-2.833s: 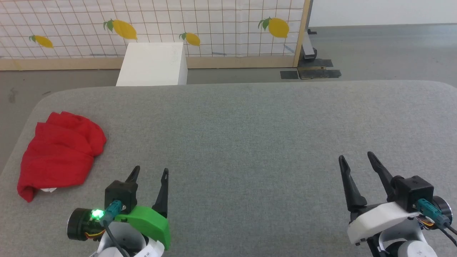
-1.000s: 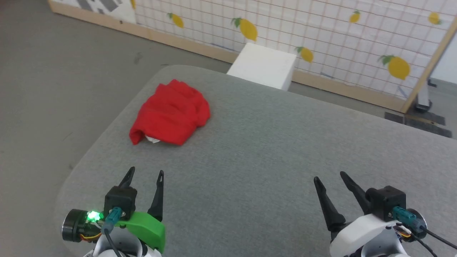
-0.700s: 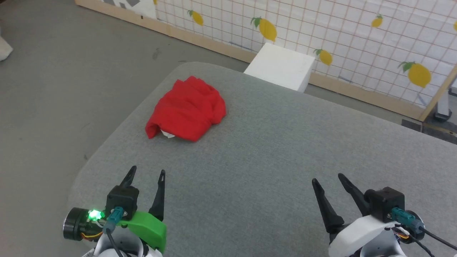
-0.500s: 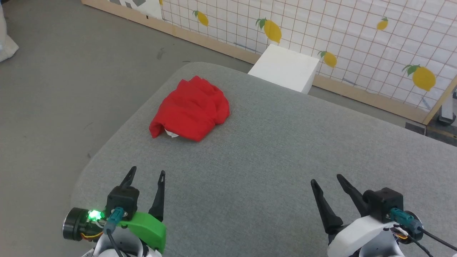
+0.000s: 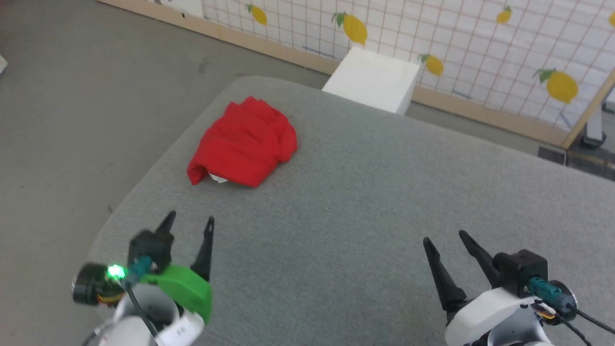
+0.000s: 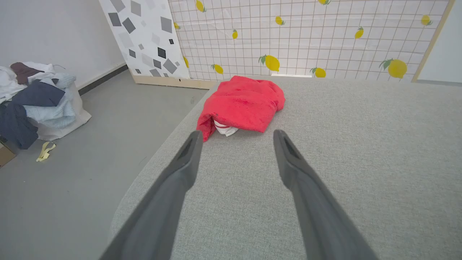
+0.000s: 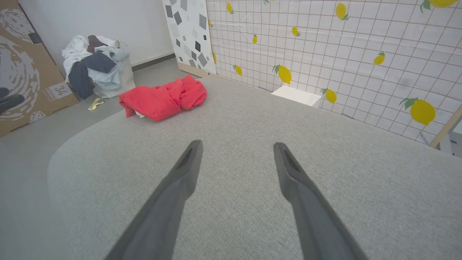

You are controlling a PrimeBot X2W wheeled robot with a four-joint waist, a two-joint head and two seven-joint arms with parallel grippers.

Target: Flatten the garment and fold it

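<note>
Count: one garment point(image 5: 242, 142), two claws, one counter point(image 5: 365, 206), one white box point(image 5: 372, 79).

Garment: red, bunched in a rumpled heap, not spread. It lies on the grey counter near the far left corner, close to the left edge. A bit of white cloth point(image 6: 225, 129) pokes out under its near hem. No lettering can be made out.

White box stands on the floor just past the counter's far edge, in front of a grid panel printed with lemons point(image 5: 480, 48).

Containers: one white bag point(image 6: 68, 124) on the floor, well off the counter's left side. It is heaped over the rim with mixed clothes point(image 6: 32, 90): dark blue, pale blue, white, brown. A yellow scrap point(image 6: 45, 151) lies on the floor beside it. The right wrist view also shows one flat cardboard box point(image 7: 25, 72) leaning by the wall, marked 34.

Left claw point(image 5: 190, 216): spread wide, released, nothing between the fingers. It hovers over the near left part of the counter, pointed at the garment, clearly short of it.

Right claw point(image 5: 443, 237): also spread wide and empty, over the near right part of the counter, well apart from the garment.
</note>
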